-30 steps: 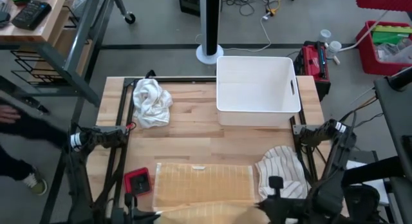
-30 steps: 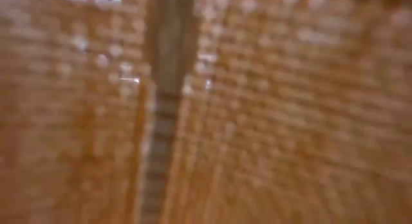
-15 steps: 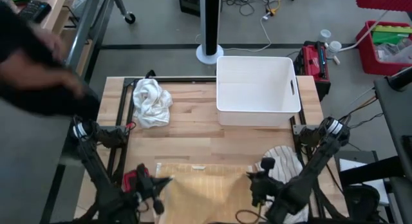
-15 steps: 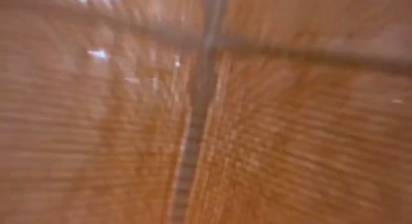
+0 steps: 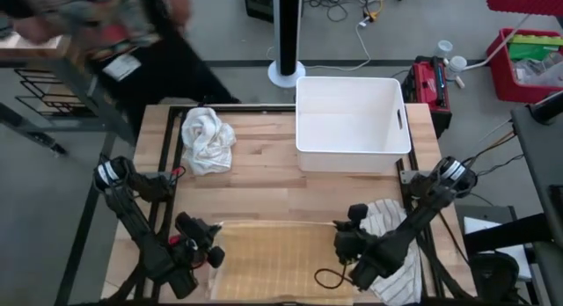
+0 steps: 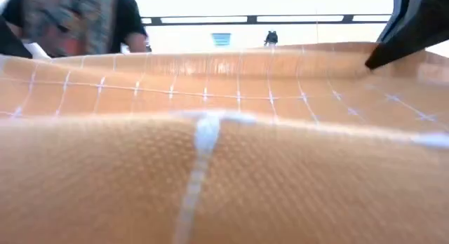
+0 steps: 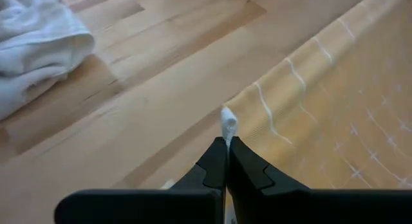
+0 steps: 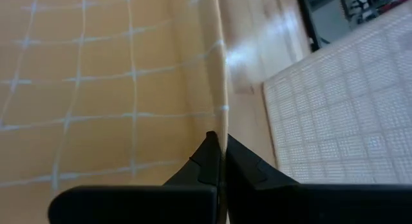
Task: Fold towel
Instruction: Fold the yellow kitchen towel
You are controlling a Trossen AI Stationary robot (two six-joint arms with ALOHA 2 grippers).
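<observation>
An orange towel (image 5: 277, 258) with a white grid lies on the near half of the table and fills the low view (image 6: 210, 167). My left gripper (image 5: 215, 252) is shut on its left corner and shows in its own wrist view (image 7: 226, 141). My right gripper (image 5: 341, 244) is shut on the towel's right edge and shows in its wrist view (image 8: 219, 141). Both stand well above the table. The dark shape at the low view's top right is a gripper (image 6: 410, 26). My left gripper pinches the towel's corner with the white tag (image 7: 228, 124) between its two fingers, slanting down. The corner is raised well above the table at the fingertips and the held edge is stretched in the air between the grippers. My right gripper pinches the towel's side edge (image 8: 223, 124) between its two fingers, slanting down. The edge rises as a ridge to the fingertips and the rest lies spread; one layer or several, I cannot tell.
A crumpled white towel (image 5: 207, 139) lies at the far left and a white bin (image 5: 352, 121) stands at the far middle. A striped cloth (image 5: 387, 227) lies beside my right arm, a red object (image 5: 185, 247) by my left. A person (image 5: 132, 33) stands beyond the far left corner.
Both grippers, shut on the towel, have gone from the near edge toward the far edge and down, tipping downward. The held edge has been carried over the lying cloth and lowered. The towel no longer hangs in front of the low camera. The person has moved along the far left.
</observation>
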